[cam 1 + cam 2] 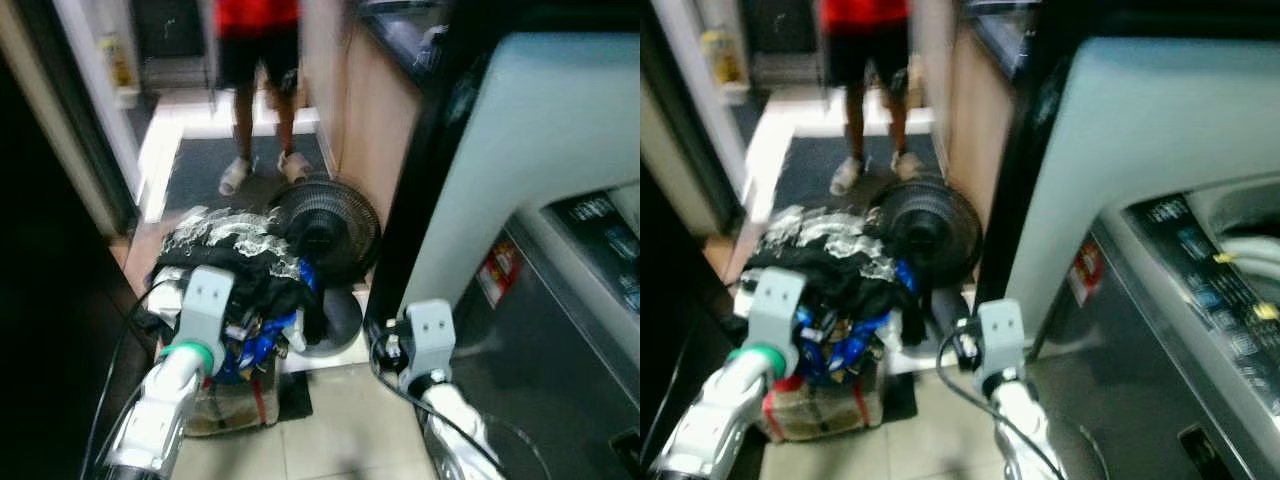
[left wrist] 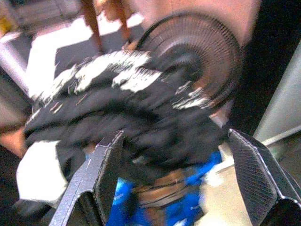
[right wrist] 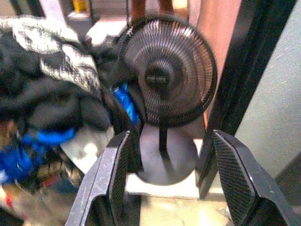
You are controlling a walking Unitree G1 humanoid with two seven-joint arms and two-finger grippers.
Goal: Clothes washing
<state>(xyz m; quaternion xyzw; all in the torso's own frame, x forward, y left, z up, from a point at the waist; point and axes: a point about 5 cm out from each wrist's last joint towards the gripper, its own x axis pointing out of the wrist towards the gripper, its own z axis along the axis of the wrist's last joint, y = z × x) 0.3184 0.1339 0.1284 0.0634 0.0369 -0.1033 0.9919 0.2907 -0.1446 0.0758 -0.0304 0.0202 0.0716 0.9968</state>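
**laundrywatcher:** Clothes (image 1: 232, 262) sit in one heap, mostly black fabric with a white-patterned piece on top and blue bits poking out underneath. The pile rests on what looks like a basket or box (image 1: 232, 405) on the tiled floor (image 1: 340, 425), just left of the fan (image 1: 325, 232). Can't tell how many garments are in there, everything's blurry.

**tileguy:** What are the arms doing?

**laundrywatcher:** Two arms, both raised in front of the robot. The left gripper (image 2: 183, 181) hangs right over the heap with its two black fingers (image 2: 106, 169) spread wide, nothing between them, not touching the cloth as far as the wrist view shows. The right gripper (image 3: 169, 181) is wide apart too, holding nothing, pointed at the fan's round base (image 3: 164, 157).

**tileguy:** Just one fan?

**laundrywatcher:** One, black, round grille, standing upright on a disc base, touching or nearly touching the right edge of the pile. One washing machine (image 1: 1170, 300) on the robot's right, top-loader with a control panel (image 1: 1215, 290) along the near side. One person (image 1: 257, 80) stands farther back on a dark mat (image 1: 215, 165), red top, dark shorts, light footwear, well apart from the pile.
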